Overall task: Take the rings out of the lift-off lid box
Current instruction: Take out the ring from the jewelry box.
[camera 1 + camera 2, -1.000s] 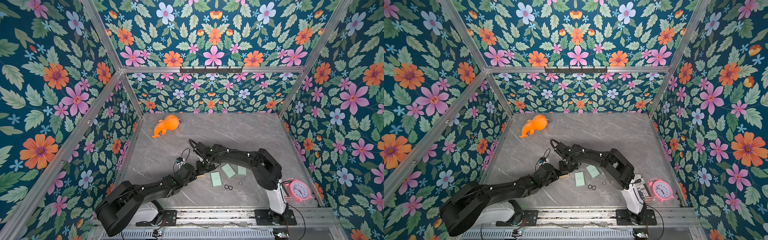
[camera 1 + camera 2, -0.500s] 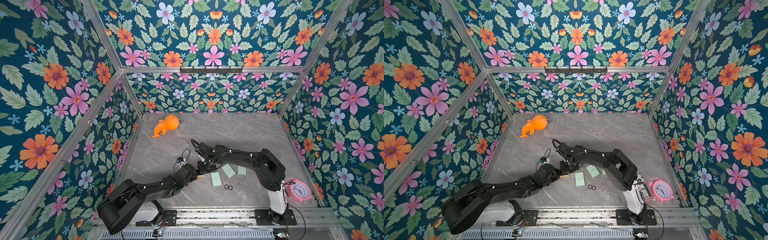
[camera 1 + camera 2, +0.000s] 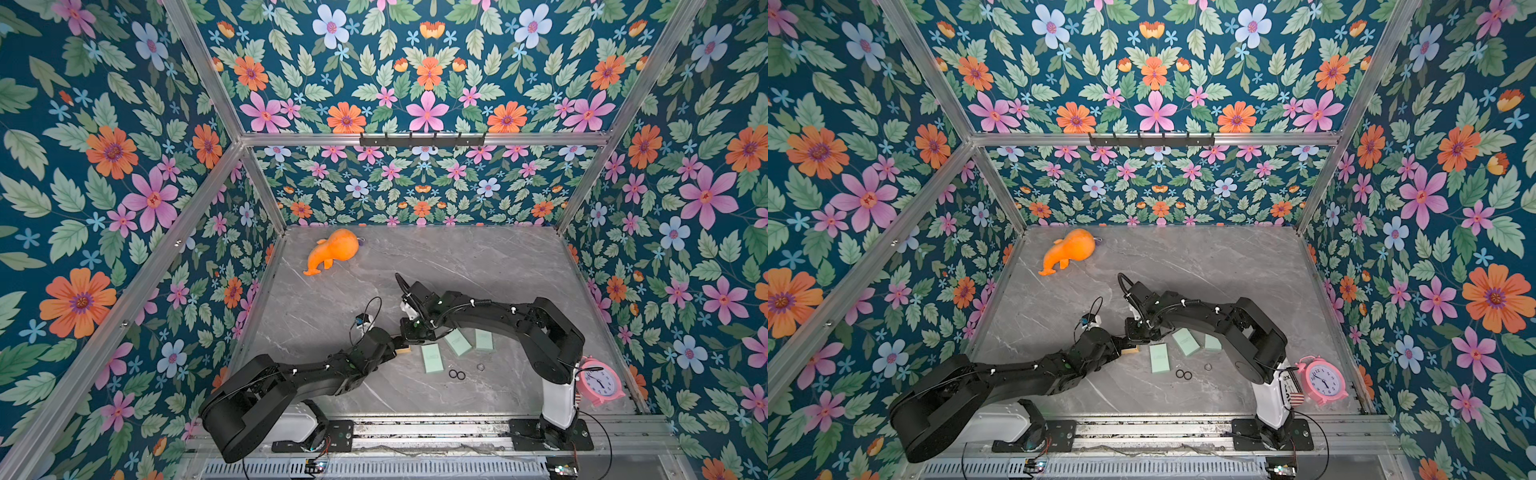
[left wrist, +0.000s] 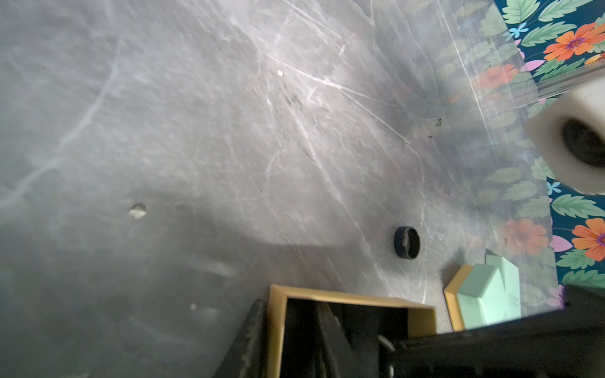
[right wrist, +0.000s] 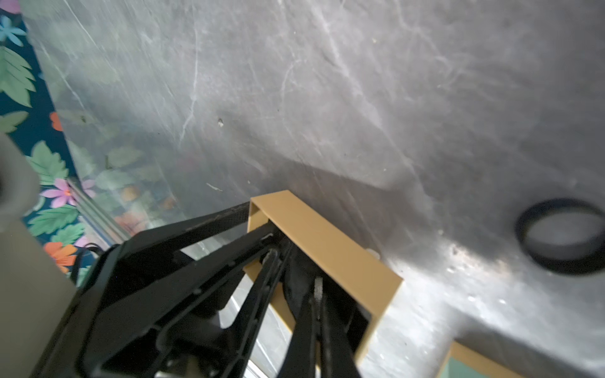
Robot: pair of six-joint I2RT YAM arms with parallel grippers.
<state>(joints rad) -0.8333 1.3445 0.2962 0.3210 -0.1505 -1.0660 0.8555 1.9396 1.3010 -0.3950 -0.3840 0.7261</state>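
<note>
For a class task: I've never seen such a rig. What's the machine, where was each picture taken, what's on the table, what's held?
Two black jointed robot arms stand on a grey marble table. Two pictures look down from above; two come from wrist cameras. The left gripper pinches a wall of a tan open cardboard box; the shut right gripper reaches inside. On the table lie mint-green box pieces, black and silvery rings, an orange plush toy and a pink alarm clock.

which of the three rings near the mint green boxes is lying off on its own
The thin greyish ring is the one lying by itself. It is lighter in colour than the others. The two black rings sit touching, side by side.
</note>
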